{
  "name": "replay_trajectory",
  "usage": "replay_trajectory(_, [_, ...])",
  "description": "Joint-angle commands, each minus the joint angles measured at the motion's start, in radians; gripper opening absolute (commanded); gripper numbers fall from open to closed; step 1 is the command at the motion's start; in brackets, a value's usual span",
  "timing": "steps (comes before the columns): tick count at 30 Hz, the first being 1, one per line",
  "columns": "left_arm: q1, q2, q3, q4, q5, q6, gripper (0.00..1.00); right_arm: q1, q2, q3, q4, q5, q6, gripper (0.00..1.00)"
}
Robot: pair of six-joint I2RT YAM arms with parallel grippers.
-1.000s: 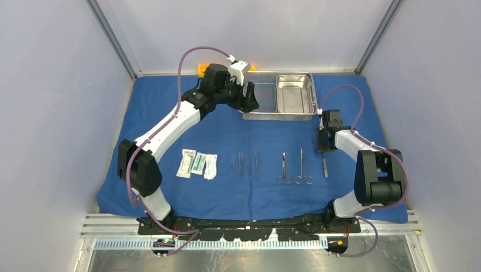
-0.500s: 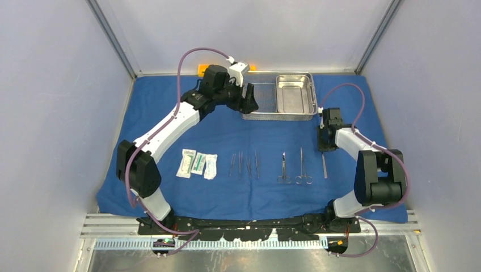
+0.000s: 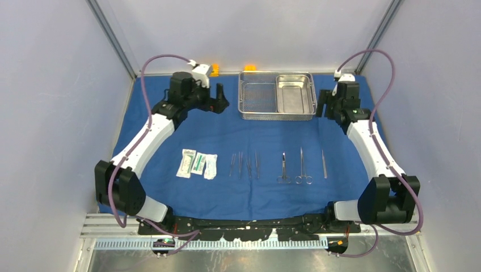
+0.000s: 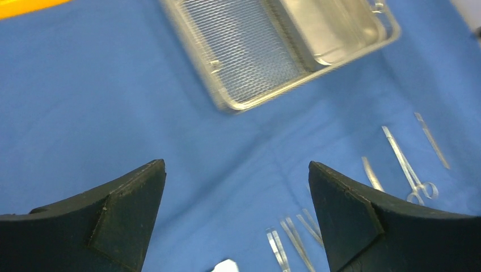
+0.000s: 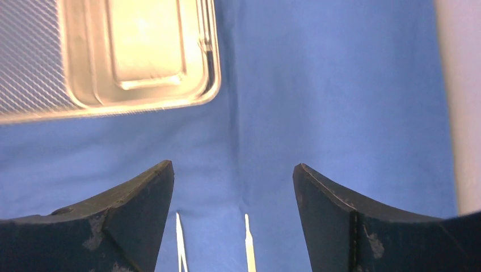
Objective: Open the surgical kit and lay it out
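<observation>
The steel mesh basket (image 3: pixel 258 97) sits at twelve o'clock on the blue cloth wrap (image 3: pixel 170 133), with the solid steel tray (image 3: pixel 294 95) nested in its three o'clock half. The left gripper (image 3: pixel 219 101) hangs at the basket's nine o'clock, near but apart, its jaws spread wide and holding nothing. The right gripper (image 3: pixel 323 103) hangs at the tray's three o'clock, its jaws likewise apart and empty. The basket is fine woven wire; the tray is smooth, shiny and round-cornered. Toward six o'clock a row lies flat on the cloth: three white-green packets (image 3: pixel 196 164), thin forceps (image 3: pixel 244 164), scissors (image 3: pixel 295 169) and one lone straight instrument (image 3: pixel 324 164). Orange blocks (image 3: pixel 249 68) sit beyond the cloth's far edge.
</observation>
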Motion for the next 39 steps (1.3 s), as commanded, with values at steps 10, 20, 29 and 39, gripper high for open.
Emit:
replay_trajectory(10, [0.408, -0.34, -0.319, 0.238, -0.153, 0.043, 1.0, 0.0, -0.047, 0.247, -0.015, -0.231, 0.04, 0.85])
replay_trajectory(20, [0.417, -0.524, -0.525, 0.32, 0.001, 0.092, 1.0, 0.0, -0.179, 0.111, 0.096, -0.369, 0.062, 0.86])
replay_trajectory(29, [0.417, -0.541, -0.536, 0.323, 0.025, 0.069, 1.0, 0.0, -0.226, 0.04, 0.139, -0.35, 0.055, 0.87])
replay_trajectory(39, [0.422, -0.538, -0.543, 0.309, 0.028, 0.062, 1.0, 0.0, -0.23, 0.021, 0.138, -0.35, 0.04, 0.87])
